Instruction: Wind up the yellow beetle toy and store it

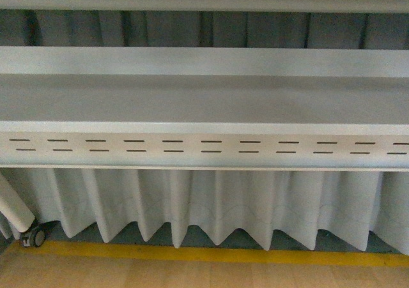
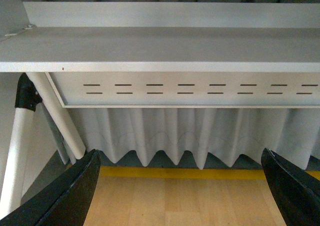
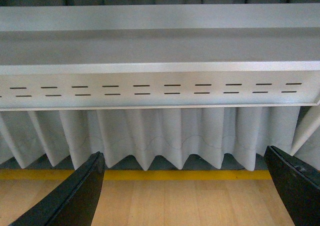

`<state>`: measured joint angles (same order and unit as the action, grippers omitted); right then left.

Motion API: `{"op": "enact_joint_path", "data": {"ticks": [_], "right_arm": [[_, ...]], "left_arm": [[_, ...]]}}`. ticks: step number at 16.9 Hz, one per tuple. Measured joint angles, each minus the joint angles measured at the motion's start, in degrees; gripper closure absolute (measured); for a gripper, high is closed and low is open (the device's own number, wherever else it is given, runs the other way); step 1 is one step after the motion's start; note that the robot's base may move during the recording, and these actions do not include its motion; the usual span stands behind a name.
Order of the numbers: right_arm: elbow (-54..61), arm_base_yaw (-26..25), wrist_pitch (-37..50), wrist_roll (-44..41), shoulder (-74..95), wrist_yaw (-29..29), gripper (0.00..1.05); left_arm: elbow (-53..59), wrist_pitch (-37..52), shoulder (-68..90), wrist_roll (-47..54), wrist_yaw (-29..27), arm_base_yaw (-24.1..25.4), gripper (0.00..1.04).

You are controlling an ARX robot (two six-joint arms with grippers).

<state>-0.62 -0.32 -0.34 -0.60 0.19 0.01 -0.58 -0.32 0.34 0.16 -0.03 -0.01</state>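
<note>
A long white metal shelf unit (image 1: 204,99) fills most of the front view, its flat tiers running the full width, bare on every part that shows; a row of short dark slots (image 1: 211,146) lines its front edge; under it hangs a pleated white curtain (image 1: 211,205), its scalloped hem ending just above a yellow stripe (image 1: 211,255) on the light wooden floor (image 1: 192,275); at the far left a slanted white leg (image 1: 16,211) ends in a small black caster (image 1: 33,237)

Neither arm shows in the front view; each wrist camera looks at the same shelf and curtain past its own dark fingers; the left gripper (image 2: 182,191) is spread wide, one finger at each lower corner of its picture, with nothing between them; the right gripper (image 3: 185,191) is likewise spread wide and holds nothing

The yellow beetle toy is not visible in any of the three views, so its whereabouts cannot be told; it is neither on the shelf parts shown, nor on the floor, nor in either gripper

As a judgement: with both grippers released and the toy out of sight, the pictures cannot settle whether the task has not begun or is finished; no winding or storing is underway
</note>
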Motion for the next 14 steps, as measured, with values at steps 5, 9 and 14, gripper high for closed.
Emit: {"op": "enact_joint_path", "data": {"ticks": [5, 9, 14], "right_arm": [[0.00, 0.00, 0.07, 0.00, 0.00, 0.00, 0.07], [0.00, 0.00, 0.07, 0.00, 0.00, 0.00, 0.07], [0.00, 0.00, 0.07, 0.00, 0.00, 0.02, 0.07]], "left_arm": [[0.00, 0.04, 0.00, 0.00, 0.00, 0.00, 0.07], [0.00, 0.07, 0.00, 0.00, 0.00, 0.00, 0.07], [0.00, 0.04, 0.00, 0.00, 0.00, 0.00, 0.07]]}}
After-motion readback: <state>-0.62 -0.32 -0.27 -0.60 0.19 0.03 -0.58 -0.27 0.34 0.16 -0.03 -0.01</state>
